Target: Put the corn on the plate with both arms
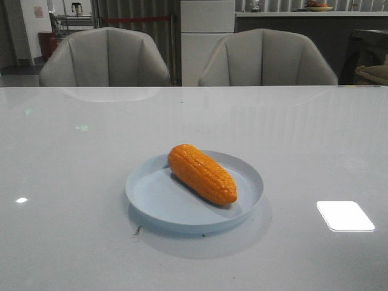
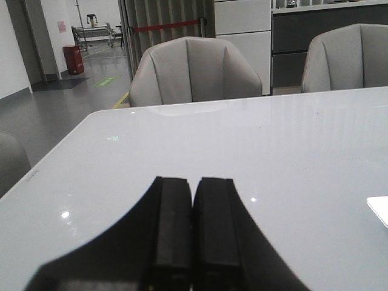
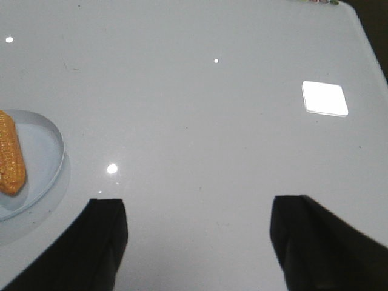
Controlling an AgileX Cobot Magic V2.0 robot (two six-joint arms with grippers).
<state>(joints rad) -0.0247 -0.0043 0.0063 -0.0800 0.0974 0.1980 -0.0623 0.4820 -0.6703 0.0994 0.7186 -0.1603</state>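
Left gripper (image 2: 193, 233) jaws pressed together, empty, over bare surface (image 2: 291, 151); right gripper (image 3: 197, 242) jaws wide apart, empty, beside the plate (image 1: 151, 197); corn (image 1: 201, 173) lies diagonally on the plate, mid-surface; risk, judged: any sweeping arm motion could nudge the plate's rim and roll the corn off.

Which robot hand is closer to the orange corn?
Right. The right end effector, open, has the glossy orange corn cob on the pale blue round plate in its view. The left end effector, shut, sees bare white table and chairs.
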